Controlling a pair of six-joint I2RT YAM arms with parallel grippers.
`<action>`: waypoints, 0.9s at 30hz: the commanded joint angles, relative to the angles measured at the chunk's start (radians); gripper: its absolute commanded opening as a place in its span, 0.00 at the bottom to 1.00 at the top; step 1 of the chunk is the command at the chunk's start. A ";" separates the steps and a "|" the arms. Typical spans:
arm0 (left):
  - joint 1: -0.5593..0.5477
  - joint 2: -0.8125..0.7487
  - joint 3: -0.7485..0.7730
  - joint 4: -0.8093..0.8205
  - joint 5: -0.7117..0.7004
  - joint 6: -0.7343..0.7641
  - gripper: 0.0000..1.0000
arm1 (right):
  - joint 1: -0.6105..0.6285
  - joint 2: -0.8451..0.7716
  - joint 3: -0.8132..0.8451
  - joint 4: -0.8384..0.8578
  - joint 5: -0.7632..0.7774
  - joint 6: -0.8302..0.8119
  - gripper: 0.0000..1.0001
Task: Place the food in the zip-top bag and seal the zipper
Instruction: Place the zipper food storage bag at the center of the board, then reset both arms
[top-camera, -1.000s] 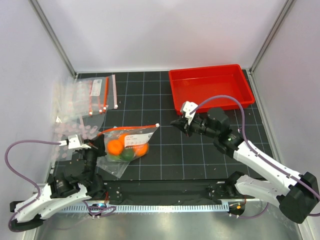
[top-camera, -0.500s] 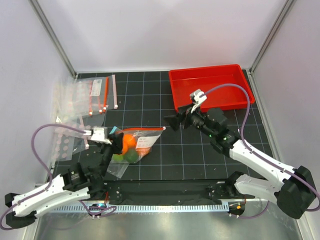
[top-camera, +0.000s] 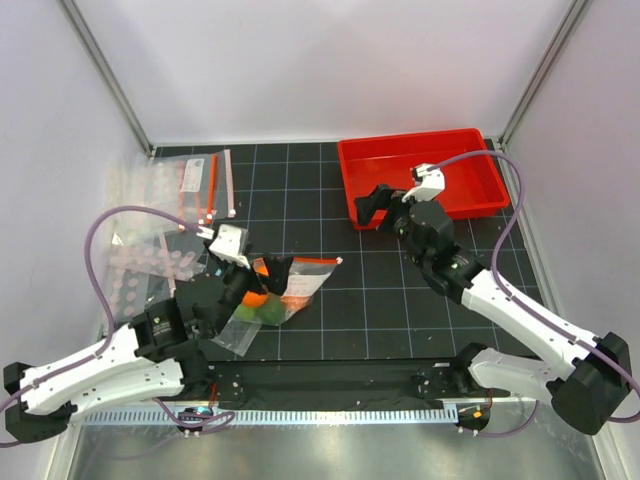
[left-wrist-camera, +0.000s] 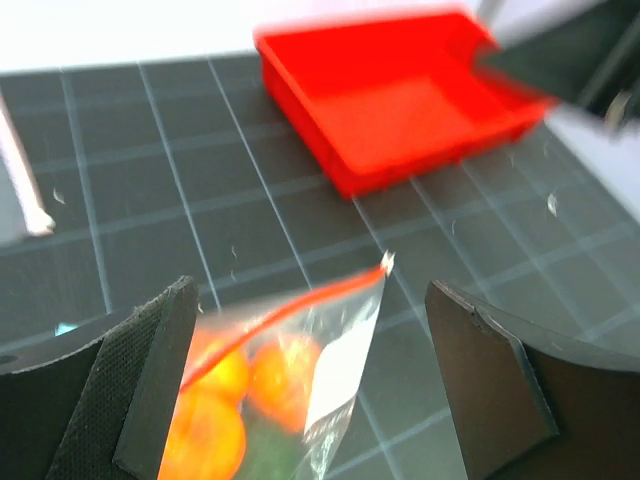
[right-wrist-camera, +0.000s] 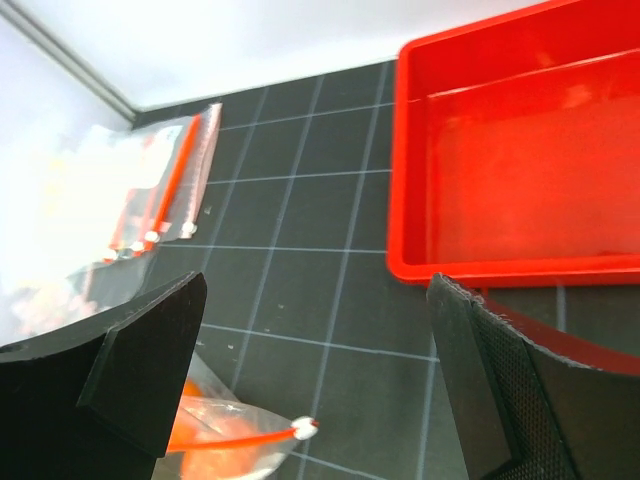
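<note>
The zip-top bag lies on the dark grid mat, left of centre, with the food inside: orange fruits and a dark green one show through the plastic. Its red-orange zipper runs along the mouth and ends in a white tip. My left gripper hovers over the bag's left part, open, with the bag seen between its fingers and nothing gripped. My right gripper is open and raised beside the red tray's near left corner, well off the zipper's end.
A red tray stands at the back right. A pile of spare clear pouches with red strips lies at the back left. White walls with metal posts close in the mat on three sides.
Both grippers opened and the left one let go of the bag. The left arm swung up and right over it; the right arm drew back toward the red tray. The bag shifted slightly to the right.
</note>
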 joint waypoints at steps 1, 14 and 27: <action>0.002 0.056 0.151 0.003 -0.151 0.053 1.00 | 0.000 -0.034 0.077 -0.101 0.075 -0.051 1.00; 0.002 -0.075 -0.061 0.405 -0.420 0.234 0.99 | 0.000 -0.197 -0.082 0.041 0.157 -0.068 0.99; 0.004 -0.249 -0.167 0.430 -0.374 0.215 1.00 | 0.000 -0.135 -0.070 0.036 0.152 -0.053 1.00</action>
